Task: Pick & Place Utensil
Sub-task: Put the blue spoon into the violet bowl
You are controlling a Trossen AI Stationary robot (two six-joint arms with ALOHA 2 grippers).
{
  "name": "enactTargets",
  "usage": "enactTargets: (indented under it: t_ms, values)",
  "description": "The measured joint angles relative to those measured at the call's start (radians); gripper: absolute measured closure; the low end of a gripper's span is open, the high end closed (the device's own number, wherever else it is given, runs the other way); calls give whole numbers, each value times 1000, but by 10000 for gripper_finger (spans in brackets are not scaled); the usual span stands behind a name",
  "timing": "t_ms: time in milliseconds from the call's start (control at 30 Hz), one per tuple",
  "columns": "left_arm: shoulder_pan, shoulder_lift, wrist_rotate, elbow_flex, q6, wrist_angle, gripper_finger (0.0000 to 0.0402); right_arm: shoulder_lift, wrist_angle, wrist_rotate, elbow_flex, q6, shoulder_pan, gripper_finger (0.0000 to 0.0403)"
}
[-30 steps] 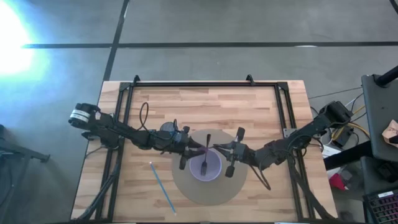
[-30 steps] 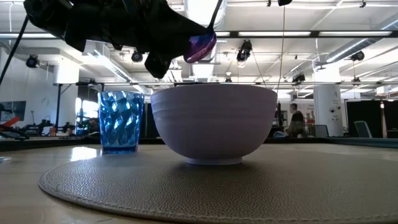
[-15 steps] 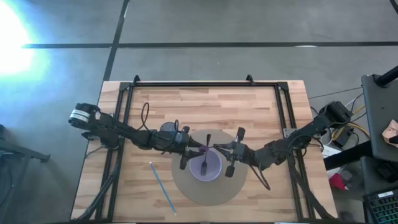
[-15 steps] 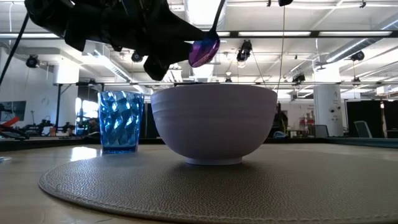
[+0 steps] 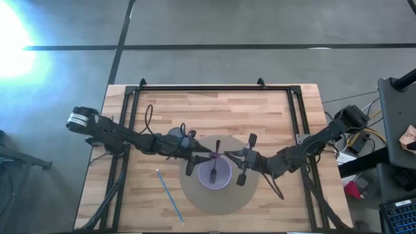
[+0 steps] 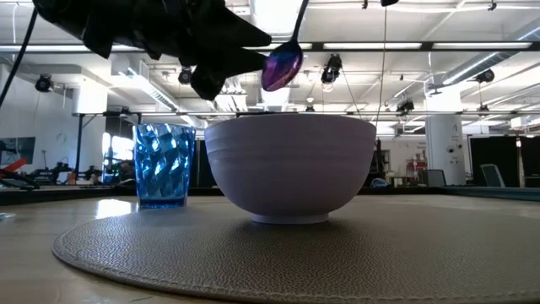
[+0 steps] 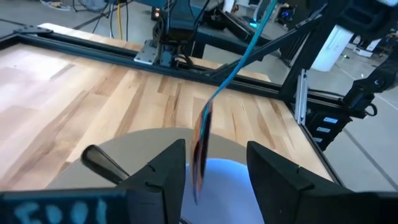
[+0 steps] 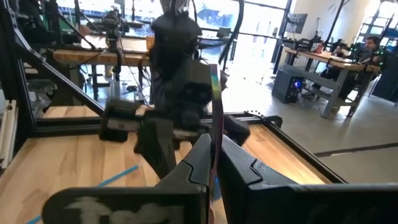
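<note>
A blue plastic cup (image 6: 164, 164) with a faceted pattern stands upright on the wooden bench (image 5: 260, 114), just beside the round grey mat (image 6: 278, 253). On the bench, near the left edge of the mat but apart from it, lies a thin light-blue straw (image 5: 169, 195), placed diagonally. Behind the bench there is a large room with ceiling lamps, desks and a white column (image 6: 437, 148).
</note>
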Motion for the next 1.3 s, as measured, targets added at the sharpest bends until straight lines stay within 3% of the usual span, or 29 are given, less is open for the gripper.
enactTargets:
  t_ms: [300, 600, 800, 1000, 1300]
  values:
    - [1, -76, -3, 0, 3, -114, 241, -61, -112, 1, 0, 51, 5, 391]
    - [1, -117, -3, -1, 32, -127, 243, -191, -300, -7, 0, 79, 5, 391]
    - [1, -123, -3, -1, 40, -126, 243, -290, -411, -80, 0, 90, 4, 391]
    - [1, -123, 4, -1, 53, -126, 243, -366, -530, -111, -4, 178, 3, 391]
    - [1, -123, 7, -6, 54, -126, 243, -374, -528, -128, -98, 365, -13, 391]
